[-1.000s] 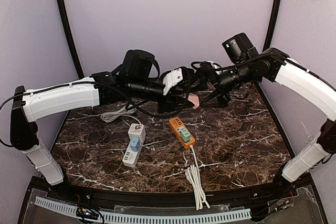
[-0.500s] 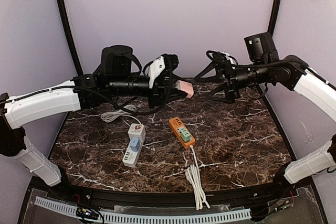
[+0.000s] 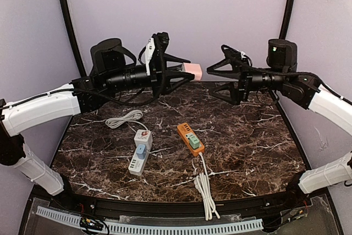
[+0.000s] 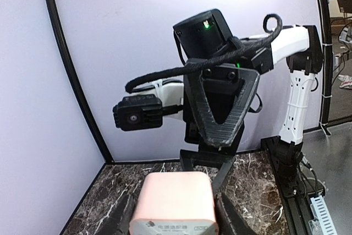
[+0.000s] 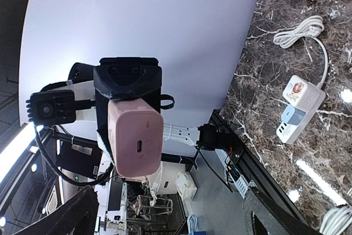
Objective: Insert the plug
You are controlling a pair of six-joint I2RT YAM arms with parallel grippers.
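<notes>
A pink plug, a rounded block, is held in the air above the back of the table, with my left gripper shut on its sides. In the left wrist view the plug fills the bottom centre between the dark fingers. A short gap to the right, my right gripper stands open and empty, pointing at the plug. The right wrist view looks at the plug's end face, which has a small slot. An orange power strip and a white power strip lie on the marble table below.
A coiled white cable lies behind the white strip. The orange strip's bundled cord lies near the table's front edge. Purple walls with black posts close the back and sides.
Both arms have drawn apart and risen. The left gripper carried the plug up and to the left. The right gripper pulled back to the right, leaving a gap.
</notes>
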